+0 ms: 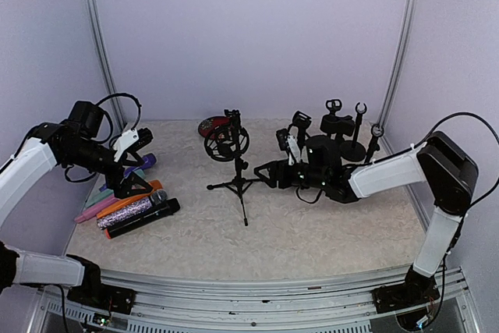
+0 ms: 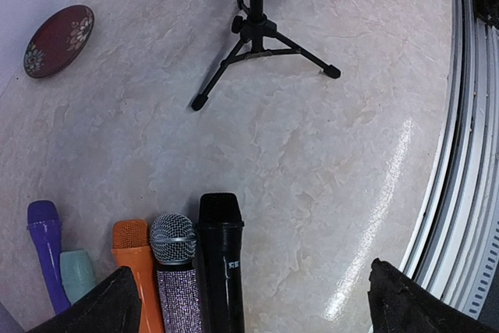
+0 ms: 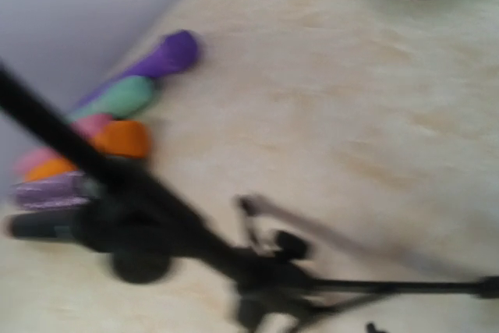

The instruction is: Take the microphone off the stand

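Observation:
A black tripod stand (image 1: 236, 171) stands mid-table, and its ring-shaped holder (image 1: 228, 139) at the top looks empty. A black microphone (image 1: 144, 217) lies at the near end of a row of microphones on the left; in the left wrist view it (image 2: 221, 263) lies flat between my spread fingers. My left gripper (image 1: 134, 186) hovers open over that row, holding nothing. My right gripper (image 1: 269, 171) is low beside the stand's right side. The right wrist view is blurred, shows the stand's pole (image 3: 156, 208) close up, and shows no fingers.
The row also holds a glitter microphone (image 2: 175, 271), an orange one (image 2: 134, 251), a teal one (image 2: 76, 271) and a purple one (image 2: 45, 247). A red patterned disc (image 1: 210, 125) lies at the back. Several spare black stands (image 1: 343, 126) crowd the back right. The table's metal rail (image 2: 468, 154) runs along the front.

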Motion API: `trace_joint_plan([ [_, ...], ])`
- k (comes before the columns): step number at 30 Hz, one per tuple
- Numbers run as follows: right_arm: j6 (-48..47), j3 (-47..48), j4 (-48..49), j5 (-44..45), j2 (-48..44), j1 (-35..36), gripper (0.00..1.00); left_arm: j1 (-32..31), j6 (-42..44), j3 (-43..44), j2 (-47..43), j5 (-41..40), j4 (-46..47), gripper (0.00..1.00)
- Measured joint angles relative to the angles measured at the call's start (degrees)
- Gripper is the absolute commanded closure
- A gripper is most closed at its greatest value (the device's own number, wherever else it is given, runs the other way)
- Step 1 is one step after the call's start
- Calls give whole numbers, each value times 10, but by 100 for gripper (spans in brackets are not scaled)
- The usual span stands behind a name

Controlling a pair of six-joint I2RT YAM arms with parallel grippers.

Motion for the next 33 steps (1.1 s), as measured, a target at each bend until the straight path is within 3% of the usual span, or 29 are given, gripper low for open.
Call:
trace_joint_plan([
  [10, 105, 45, 73, -97, 54, 0, 50, 0, -4, 2, 0, 2, -4, 1],
  [17, 153, 59, 101, -126, 95, -3, 65, 0, -4, 3, 0, 5, -11, 1],
  [24, 160, 65, 114, -131, 96, -3, 63, 0, -4, 3, 0, 5, -12, 2],
  [33, 159, 68, 114, -138, 96, -3, 70, 0, -5, 3, 0, 5, -12, 2],
])
